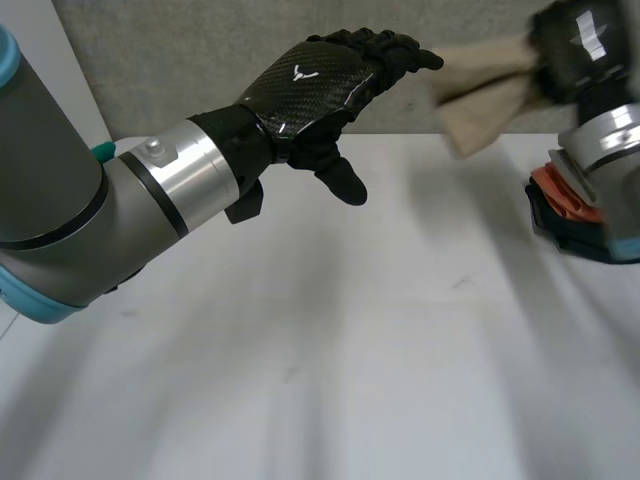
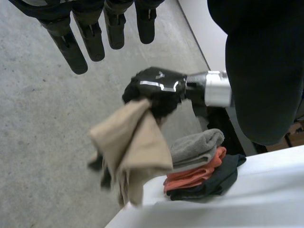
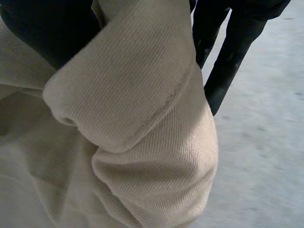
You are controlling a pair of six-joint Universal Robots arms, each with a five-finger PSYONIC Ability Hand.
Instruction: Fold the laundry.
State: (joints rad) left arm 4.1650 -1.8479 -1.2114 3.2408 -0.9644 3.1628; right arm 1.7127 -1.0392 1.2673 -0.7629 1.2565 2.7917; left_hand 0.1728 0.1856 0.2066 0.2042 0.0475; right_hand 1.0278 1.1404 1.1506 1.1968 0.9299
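Beige cloth (image 3: pixel 142 118) hangs from clenched right robot hand (image 2: pixel 156 88); left robot hand (image 1: pixel 310 85) relaxed.

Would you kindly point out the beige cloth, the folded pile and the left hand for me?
beige cloth (image 2: pixel 135 147), left wrist view, on its hanging middle.
folded pile (image 2: pixel 194 148), left wrist view, on the grey top piece.
left hand (image 1: pixel 310 85), head view, on the back of the hand.
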